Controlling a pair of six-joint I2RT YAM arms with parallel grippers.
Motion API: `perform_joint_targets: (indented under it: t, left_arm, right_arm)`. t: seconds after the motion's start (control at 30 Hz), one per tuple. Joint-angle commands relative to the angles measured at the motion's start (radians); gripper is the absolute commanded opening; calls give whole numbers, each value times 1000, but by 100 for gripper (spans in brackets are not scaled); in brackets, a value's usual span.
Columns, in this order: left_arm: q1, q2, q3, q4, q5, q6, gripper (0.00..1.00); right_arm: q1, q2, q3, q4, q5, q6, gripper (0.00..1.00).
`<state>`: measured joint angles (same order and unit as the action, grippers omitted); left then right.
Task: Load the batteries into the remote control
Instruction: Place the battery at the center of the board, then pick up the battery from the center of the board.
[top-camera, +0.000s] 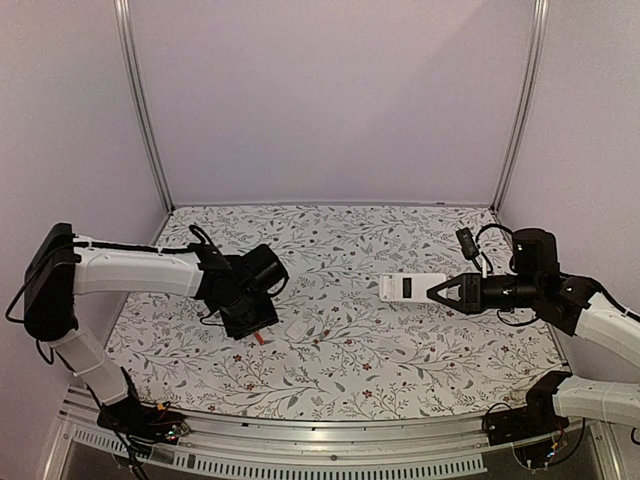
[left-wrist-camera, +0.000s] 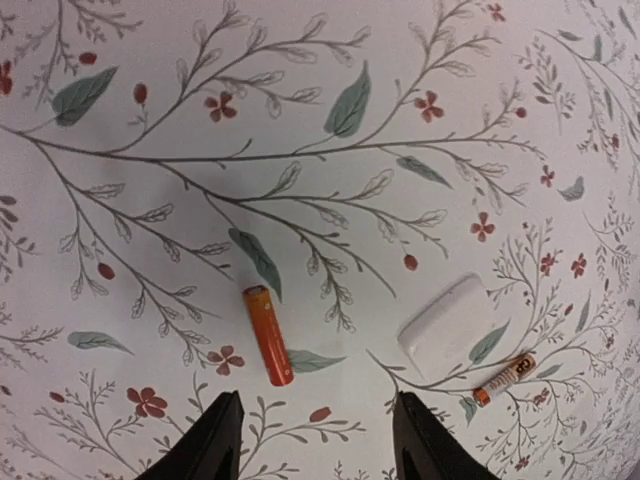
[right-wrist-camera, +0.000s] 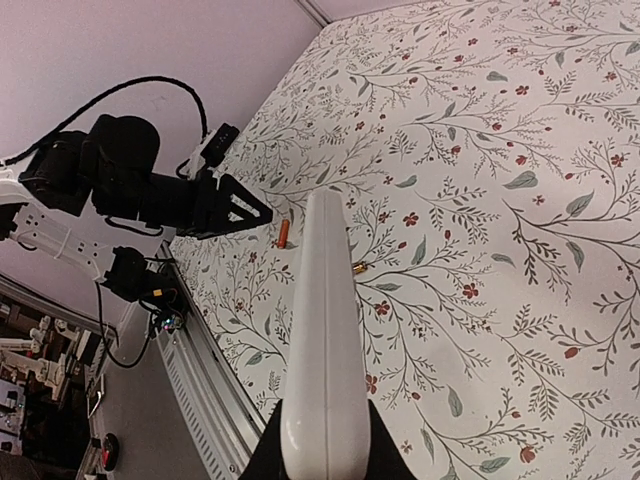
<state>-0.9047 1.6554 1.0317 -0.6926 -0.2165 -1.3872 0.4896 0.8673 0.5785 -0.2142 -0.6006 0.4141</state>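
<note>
Orange-red cylindrical battery (left-wrist-camera: 268, 335) lies loose on floral desk (left-wrist-camera: 300, 120) | left tool (left-wrist-camera: 315, 440) part open, empty, just short of it | right tool (top-camera: 436, 291) clamped on slim white rectangular remote control (top-camera: 410, 288)

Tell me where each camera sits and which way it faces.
Top external: above and behind the arm bases, looking down over the table; both arms show, the right gripper holding the remote control.
Left wrist: on the left arm, facing straight down at the table; the left gripper shows open at the bottom edge, above an orange battery.
Right wrist: looks along the held remote control, its gripper at the bottom, across the table toward the left arm.
Shared: both wrist views show that battery.
</note>
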Motion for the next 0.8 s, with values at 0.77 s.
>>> perform_joint_targets:
  t: [0.77]
  left_arm:
    - [79, -134, 65, -134, 249, 2074, 81]
  right_arm:
    - [-6, -45, -2, 16, -75, -3, 0]
